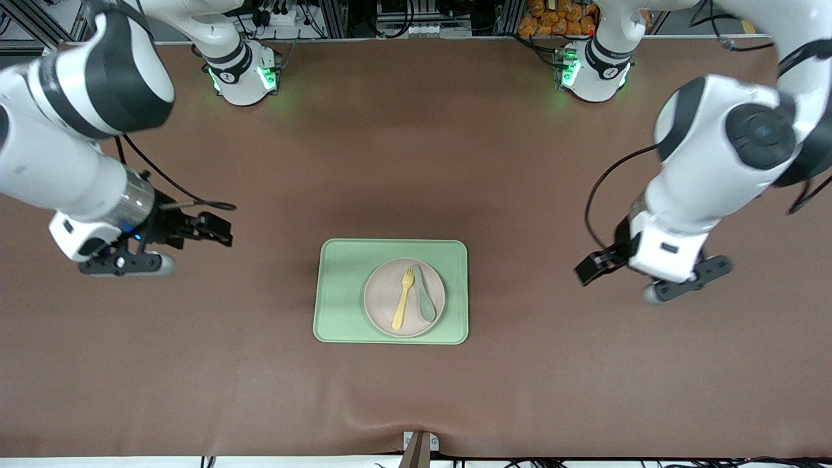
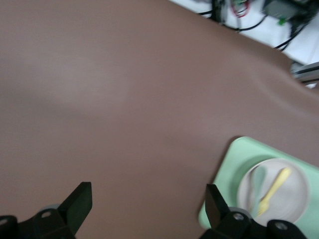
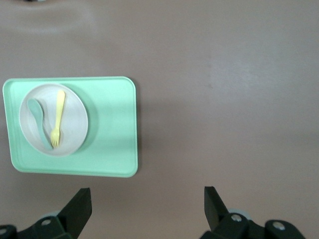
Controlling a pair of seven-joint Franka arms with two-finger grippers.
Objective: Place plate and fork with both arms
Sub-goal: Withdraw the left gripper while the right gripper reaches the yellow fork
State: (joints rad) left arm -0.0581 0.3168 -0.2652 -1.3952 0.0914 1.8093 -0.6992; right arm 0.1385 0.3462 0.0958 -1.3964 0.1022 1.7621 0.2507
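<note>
Both tools gape empty while the fork (image 1: 403,298) lies lengthwise on the plate (image 1: 383,305), tines toward the bases.

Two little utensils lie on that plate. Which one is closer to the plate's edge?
The teal-green spoon. It lies close to the plate's rim on the left arm's side, while the yellow fork runs across the middle.

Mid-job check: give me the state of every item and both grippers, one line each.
plate: upright on the green tray, toward the left arm's end of it.
fork: lying flat on the plate, unheld.
teal spoon: lying flat on the plate beside the fork.
left gripper: open, empty, over bare table.
right gripper: open, empty, over bare table.
</note>
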